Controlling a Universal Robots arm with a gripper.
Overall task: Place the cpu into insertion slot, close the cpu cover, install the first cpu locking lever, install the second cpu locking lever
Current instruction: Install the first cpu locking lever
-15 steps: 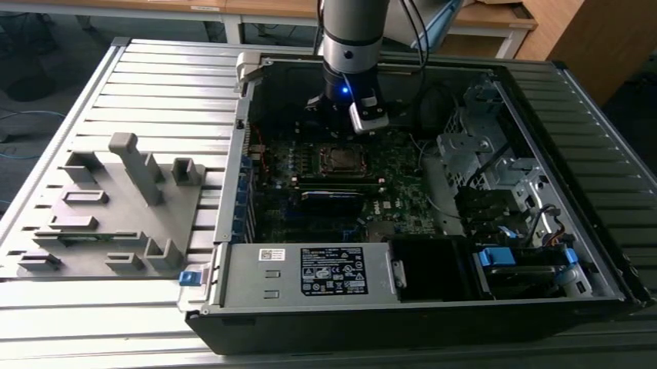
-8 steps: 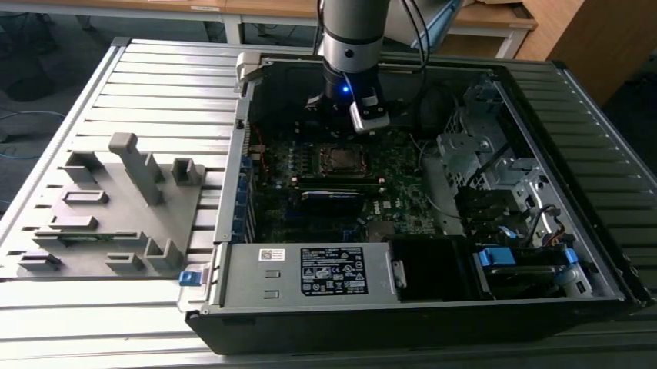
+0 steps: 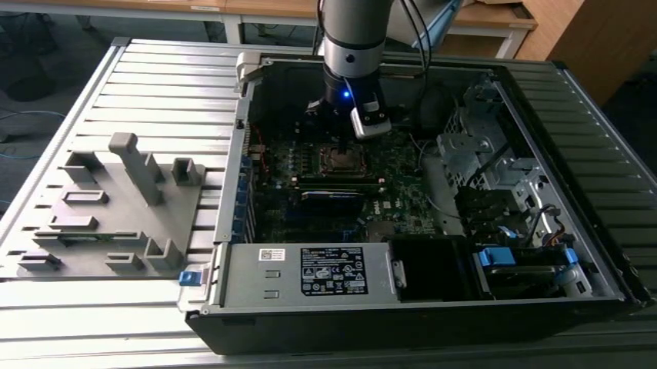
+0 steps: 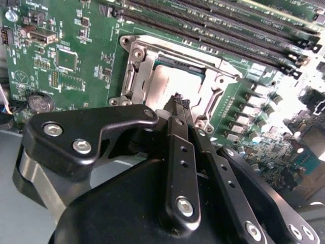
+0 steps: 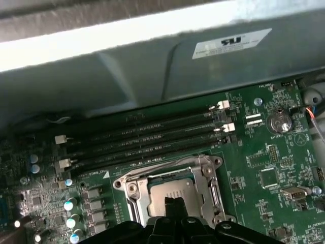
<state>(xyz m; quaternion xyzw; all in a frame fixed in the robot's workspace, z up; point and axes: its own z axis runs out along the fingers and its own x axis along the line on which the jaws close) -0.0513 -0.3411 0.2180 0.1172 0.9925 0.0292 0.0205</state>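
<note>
The cpu (image 4: 170,81) (image 5: 170,191) lies flat in its socket on the green motherboard, dull grey face up. The silvery cpu cover (image 4: 138,63) (image 5: 210,185) sits around it as a frame, and the chip shows through its square cut-out. My gripper (image 4: 177,99) (image 5: 175,203) hangs just above the cpu with its black fingers (image 4: 176,132) pressed together and nothing between them. In the exterior view the gripper (image 3: 340,143) stands over the socket (image 3: 344,158) inside the open computer case. Thin wire levers run along the socket's sides; I cannot tell whether they are latched.
Black memory slots (image 5: 147,137) (image 4: 228,35) run alongside the socket. The case's metal wall (image 5: 152,76) rises close behind them. A power supply (image 3: 308,270) and a drive cage (image 3: 493,161) crowd the case. A grey fixture plate (image 3: 113,207) lies at the exterior view's left.
</note>
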